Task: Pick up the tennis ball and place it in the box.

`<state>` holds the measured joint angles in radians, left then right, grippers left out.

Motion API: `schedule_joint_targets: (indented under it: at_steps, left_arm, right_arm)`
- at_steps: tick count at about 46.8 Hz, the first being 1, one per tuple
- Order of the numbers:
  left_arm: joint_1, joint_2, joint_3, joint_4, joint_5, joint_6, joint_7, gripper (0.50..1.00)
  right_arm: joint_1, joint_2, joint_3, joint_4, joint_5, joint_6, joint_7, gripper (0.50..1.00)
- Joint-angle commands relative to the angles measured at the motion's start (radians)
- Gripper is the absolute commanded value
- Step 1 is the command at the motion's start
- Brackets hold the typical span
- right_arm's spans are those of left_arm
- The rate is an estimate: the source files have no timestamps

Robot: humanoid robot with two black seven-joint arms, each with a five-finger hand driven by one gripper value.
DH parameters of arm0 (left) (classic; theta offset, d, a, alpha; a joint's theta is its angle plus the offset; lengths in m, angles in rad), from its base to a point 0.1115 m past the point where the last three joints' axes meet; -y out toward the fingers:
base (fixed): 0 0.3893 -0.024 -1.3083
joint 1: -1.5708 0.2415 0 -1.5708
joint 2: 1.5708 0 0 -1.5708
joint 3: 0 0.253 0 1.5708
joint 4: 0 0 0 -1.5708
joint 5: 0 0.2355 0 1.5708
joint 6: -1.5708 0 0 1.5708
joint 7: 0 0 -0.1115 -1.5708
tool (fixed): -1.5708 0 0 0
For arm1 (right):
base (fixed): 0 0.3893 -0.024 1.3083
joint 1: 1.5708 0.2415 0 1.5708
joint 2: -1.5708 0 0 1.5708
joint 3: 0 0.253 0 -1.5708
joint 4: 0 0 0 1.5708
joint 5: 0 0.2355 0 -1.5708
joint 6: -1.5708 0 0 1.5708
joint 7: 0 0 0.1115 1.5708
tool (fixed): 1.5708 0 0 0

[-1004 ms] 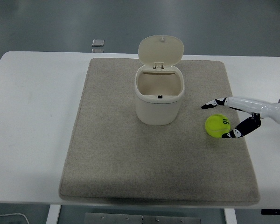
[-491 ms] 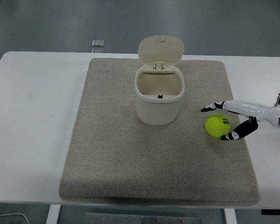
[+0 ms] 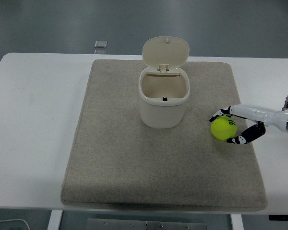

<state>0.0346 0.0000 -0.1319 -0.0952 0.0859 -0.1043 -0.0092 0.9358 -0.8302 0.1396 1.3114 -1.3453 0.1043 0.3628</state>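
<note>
Grey mat (image 3: pixel 134 167) bears tennis ball (image 3: pixel 223 128) cupped between right hand (image 3: pixel 229 128) fingers.

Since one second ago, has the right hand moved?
Yes. The right hand has closed in: its upper fingers came down toward the ball and farther from the box. The ball itself stays put on the mat.

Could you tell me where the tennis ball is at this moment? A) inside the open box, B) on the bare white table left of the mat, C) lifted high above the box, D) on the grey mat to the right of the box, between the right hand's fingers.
D: the tennis ball sits on the grey mat right of the box, with the right hand closing its fingers around it.
</note>
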Motion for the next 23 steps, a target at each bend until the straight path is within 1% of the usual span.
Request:
schedule_joint_targets:
  at_steps: [1,3,9,15,20,23]
  left_arm:
    - [-0.001,0.0,0.0,0.0,0.0,0.0,0.0,0.992]
    - [0.001,0.0,0.0,0.0,0.0,0.0,0.0,0.992]
    - [0.001,0.0,0.0,0.0,0.0,0.0,0.0,0.992]
    - [0.001,0.0,0.0,-0.001,0.0,0.0,0.0,0.992]
    - [0.001,0.0,0.0,0.0,0.0,0.0,0.0,0.992]
    - [0.001,0.0,0.0,0.0,0.0,0.0,0.0,0.992]
  right_arm:
    - [0.005,-0.001,0.003,0.0,0.002,0.0,0.004,0.542]
    - [0.008,-0.004,0.006,0.0,0.002,0.002,0.008,0.5]
    - [0.018,-0.015,0.023,0.008,0.005,0.002,0.018,0.5]
    - [0.051,-0.032,0.052,0.015,0.009,0.003,0.062,0.5]
    - [0.072,-0.033,0.081,0.026,0.015,0.006,0.07,0.5]
    - [0.1,-0.033,0.081,0.04,0.018,0.006,0.074,0.5]
